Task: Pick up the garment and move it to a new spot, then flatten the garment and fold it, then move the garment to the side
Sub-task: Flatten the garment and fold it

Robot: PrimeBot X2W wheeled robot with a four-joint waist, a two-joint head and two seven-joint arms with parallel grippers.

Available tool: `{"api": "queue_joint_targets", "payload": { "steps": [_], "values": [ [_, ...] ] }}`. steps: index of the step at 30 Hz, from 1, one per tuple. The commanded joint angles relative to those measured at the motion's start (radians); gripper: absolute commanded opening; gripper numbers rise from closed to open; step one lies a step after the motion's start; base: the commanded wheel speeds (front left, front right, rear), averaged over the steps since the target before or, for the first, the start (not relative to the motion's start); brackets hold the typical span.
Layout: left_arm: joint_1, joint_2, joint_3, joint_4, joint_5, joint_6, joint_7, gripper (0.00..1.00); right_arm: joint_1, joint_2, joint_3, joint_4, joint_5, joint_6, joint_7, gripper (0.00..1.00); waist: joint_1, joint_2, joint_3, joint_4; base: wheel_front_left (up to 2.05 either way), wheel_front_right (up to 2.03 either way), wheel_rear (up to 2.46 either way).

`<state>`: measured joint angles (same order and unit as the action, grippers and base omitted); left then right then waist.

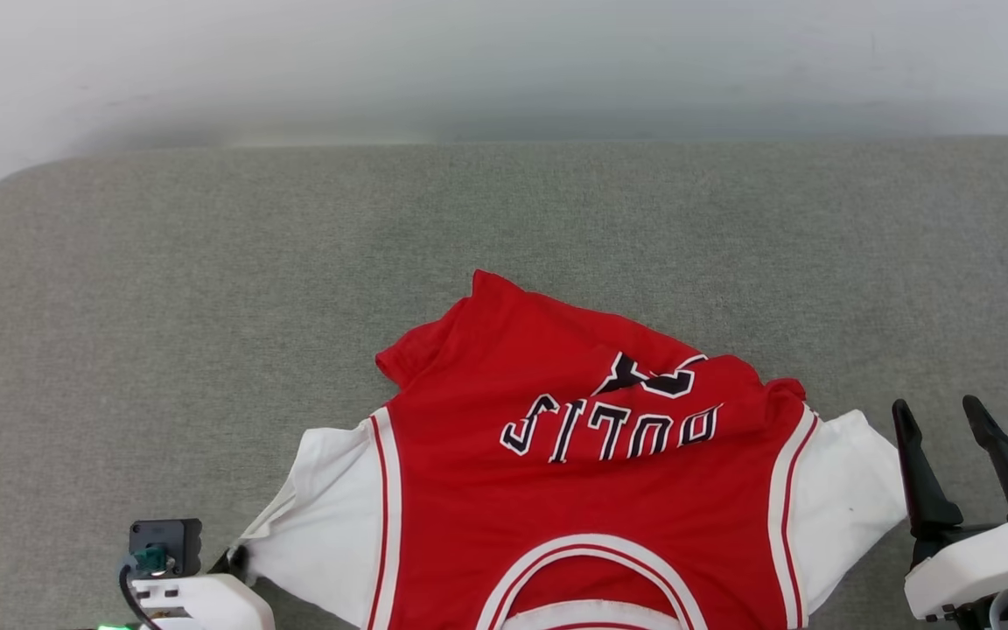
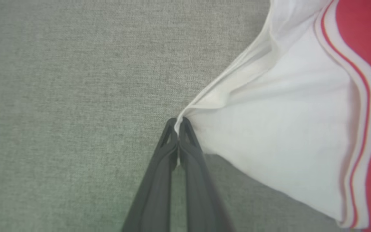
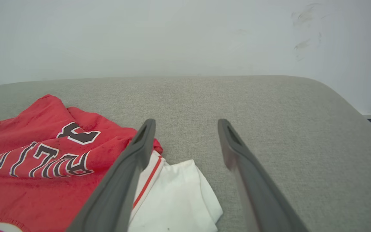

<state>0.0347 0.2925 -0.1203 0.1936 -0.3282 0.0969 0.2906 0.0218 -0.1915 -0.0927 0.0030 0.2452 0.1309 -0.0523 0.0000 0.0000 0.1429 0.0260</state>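
**Left wrist view: nipped at the sleeve corner**

Catches the left pincer (image 2: 176, 124) pressed together on the corner of one white sleeve of the garment (image 2: 285, 129), drawing the cloth into taut creases over the grey cushioned surface (image 2: 60, 96). Over to the head view: adds what the close-up misses, the whole red jersey lying chest up at the near edge, "BULLS" upside down, far hem rumpled. Right wrist view: finds the right pincer (image 3: 186, 124) spread wide just beside the other white sleeve, holding nothing.
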Motion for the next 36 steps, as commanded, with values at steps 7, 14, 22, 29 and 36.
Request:
{"api": "queue_joint_targets", "payload": {
  "steps": [7,14,22,29,36],
  "values": [
    [-0.031,-0.004,-0.025,-0.065,0.035,-0.047,-0.200,1.00,0.015,-0.009,0.001,-0.004,-0.006,0.000,0.018,1.00,0.0000,0.0000,-0.046,0.017,0.00,0.00,0.00],
    [-0.064,0.007,-0.063,-0.116,0.096,-0.098,-0.473,1.00,0.030,-0.017,0.012,-0.028,-0.011,0.000,0.065,1.00,0.0000,0.0000,-0.075,0.027,0.00,0.00,0.00],
    [-0.063,-0.015,-0.096,-0.156,0.142,-0.114,-0.552,1.00,0.028,-0.104,0.078,-0.093,0.014,0.000,0.349,1.00,0.0000,0.0000,-0.053,0.050,0.00,0.00,0.00],
    [-0.086,-0.036,-0.108,-0.177,0.160,-0.131,-0.558,1.00,-0.053,-0.207,0.150,-0.135,0.111,0.000,0.768,1.00,0.0000,0.0000,-0.017,0.077,0.00,0.00,0.00],
    [-0.111,-0.064,-0.124,-0.179,0.176,-0.155,-0.556,1.00,-0.169,-0.219,0.163,-0.043,0.130,0.000,0.982,1.00,0.0000,0.0000,0.025,0.129,0.00,0.00,0.00]
  ]
}}
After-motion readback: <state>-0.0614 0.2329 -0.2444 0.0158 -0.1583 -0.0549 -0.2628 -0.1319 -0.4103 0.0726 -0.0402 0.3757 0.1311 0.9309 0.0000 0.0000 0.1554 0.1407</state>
